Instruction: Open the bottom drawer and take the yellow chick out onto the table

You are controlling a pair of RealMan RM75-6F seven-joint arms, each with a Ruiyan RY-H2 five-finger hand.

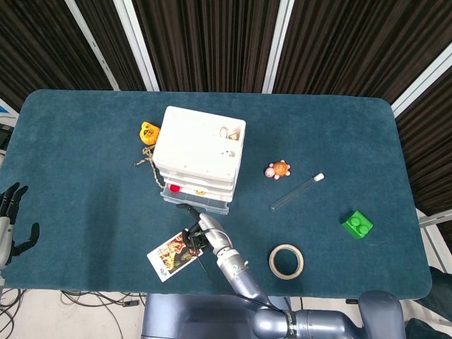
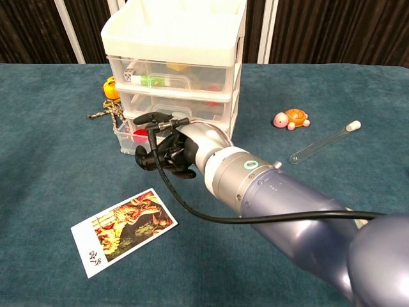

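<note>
The white three-drawer unit [image 1: 201, 145] [image 2: 172, 38] stands left of the table's middle. Its bottom drawer [image 1: 195, 203] is pulled out a little. In the head view a small yellow chick [image 1: 200, 191] and a red ball [image 1: 174, 188] show inside it. My right hand [image 1: 198, 227] [image 2: 170, 148] hovers right in front of that drawer with its dark fingers curled in and nothing visible in them. In the chest view it hides the chick, and only the red ball [image 2: 137, 135] shows. My left hand [image 1: 10, 219] hangs open at the table's far left edge.
A picture card [image 1: 173, 254] [image 2: 121, 230] lies on the cloth below the right hand. An orange toy [image 1: 149, 132] and a rope [image 1: 146, 158] sit left of the unit. To the right lie a turtle [image 1: 277, 170], a test tube [image 1: 296, 192], a tape roll [image 1: 286, 260] and a green brick [image 1: 357, 224].
</note>
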